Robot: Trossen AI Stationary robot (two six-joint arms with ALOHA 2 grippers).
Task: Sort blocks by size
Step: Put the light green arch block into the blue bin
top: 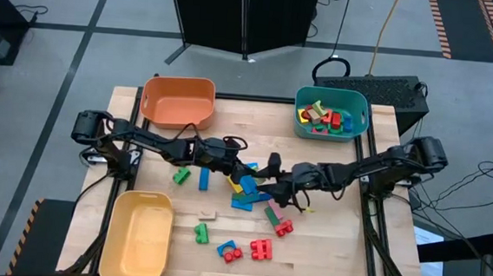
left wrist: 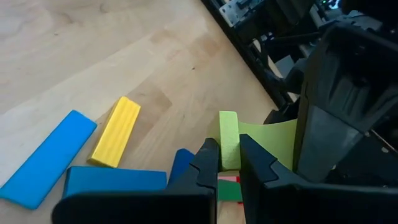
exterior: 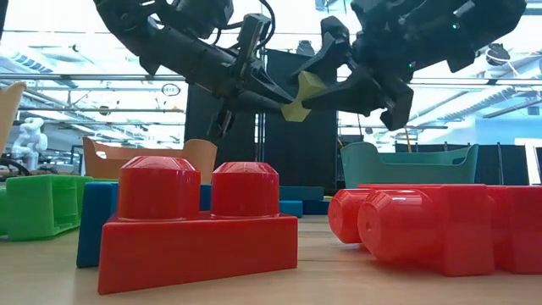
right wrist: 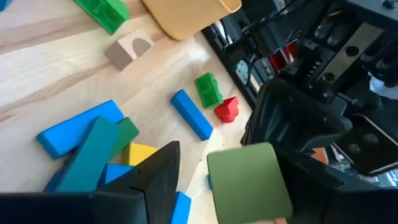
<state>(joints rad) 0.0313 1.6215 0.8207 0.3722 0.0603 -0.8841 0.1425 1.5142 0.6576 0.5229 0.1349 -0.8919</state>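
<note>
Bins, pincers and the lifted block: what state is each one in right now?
Orange bin: empty.
Yellow bin: empty.
Teal bin: holds several blocks.
Yellow-green block: lifted off the table, between both pincers.
Left pincer: shut on the yellow-green block.
Right pincer: open around that block.

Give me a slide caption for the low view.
Both hands meet above the table on a yellow-green block, red studded bricks in front.
</note>
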